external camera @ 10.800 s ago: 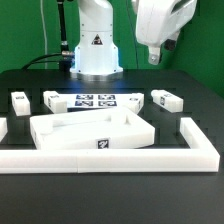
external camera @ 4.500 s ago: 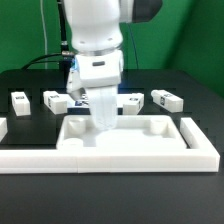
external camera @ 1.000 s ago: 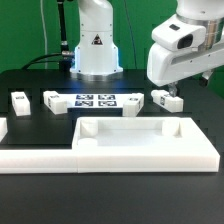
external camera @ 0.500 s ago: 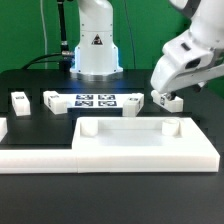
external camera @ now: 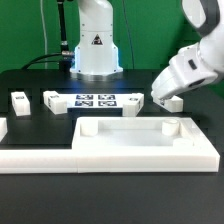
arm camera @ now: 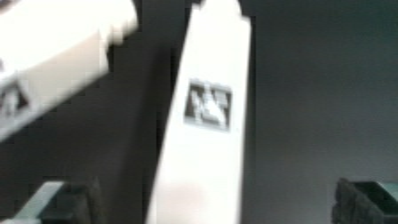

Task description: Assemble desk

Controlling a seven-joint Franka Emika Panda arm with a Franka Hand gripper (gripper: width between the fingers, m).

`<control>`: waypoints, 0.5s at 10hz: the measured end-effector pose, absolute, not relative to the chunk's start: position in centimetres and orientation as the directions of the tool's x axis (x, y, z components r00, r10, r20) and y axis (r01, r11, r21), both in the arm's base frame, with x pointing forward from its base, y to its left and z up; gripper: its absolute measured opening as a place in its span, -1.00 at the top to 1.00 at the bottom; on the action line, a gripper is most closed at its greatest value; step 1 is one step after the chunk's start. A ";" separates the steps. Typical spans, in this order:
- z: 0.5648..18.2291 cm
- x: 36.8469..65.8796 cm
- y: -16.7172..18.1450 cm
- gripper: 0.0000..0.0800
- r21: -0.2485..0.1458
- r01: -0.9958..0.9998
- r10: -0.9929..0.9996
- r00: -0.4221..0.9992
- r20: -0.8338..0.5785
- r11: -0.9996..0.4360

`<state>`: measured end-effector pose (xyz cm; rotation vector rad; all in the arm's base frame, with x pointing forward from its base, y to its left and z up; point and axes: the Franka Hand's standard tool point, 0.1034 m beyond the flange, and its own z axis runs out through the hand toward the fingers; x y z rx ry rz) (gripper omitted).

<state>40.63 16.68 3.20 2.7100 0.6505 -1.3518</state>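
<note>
The white desk tabletop (external camera: 130, 140) lies rim-up at the front, on the exterior view's right, pushed against the low L-shaped rail (external camera: 40, 160). Two short legs (external camera: 19, 101) (external camera: 55, 100) lie at the back left. A third leg (external camera: 131, 104) lies beside the marker board. My gripper (external camera: 161, 96) is tilted low over the rightmost leg (external camera: 173, 102). In the wrist view that leg (arm camera: 210, 110), with its tag, runs lengthwise between my dark fingertips (arm camera: 50, 200). My gripper (arm camera: 214, 205) is open and its fingers stand off the leg.
The marker board (external camera: 95, 100) lies at the back centre in front of the robot base (external camera: 95, 45). Another white part (arm camera: 63, 50) shows beside the leg in the wrist view. The table (external camera: 30, 75) is black.
Over the last second the arm has dropped and tilted down toward the rightmost leg. The jaws stayed wide. The tabletop and other legs have not moved.
</note>
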 end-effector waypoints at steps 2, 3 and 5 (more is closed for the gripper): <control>2.5 40.8 16.1 -0.62 -0.143 0.379 0.343 0.538 -0.770 -0.914; 2.5 40.7 16.3 -0.62 -0.143 0.381 0.345 0.537 -0.770 -0.913; 2.5 40.7 16.2 -0.62 -0.140 0.376 0.338 0.538 -0.772 -0.916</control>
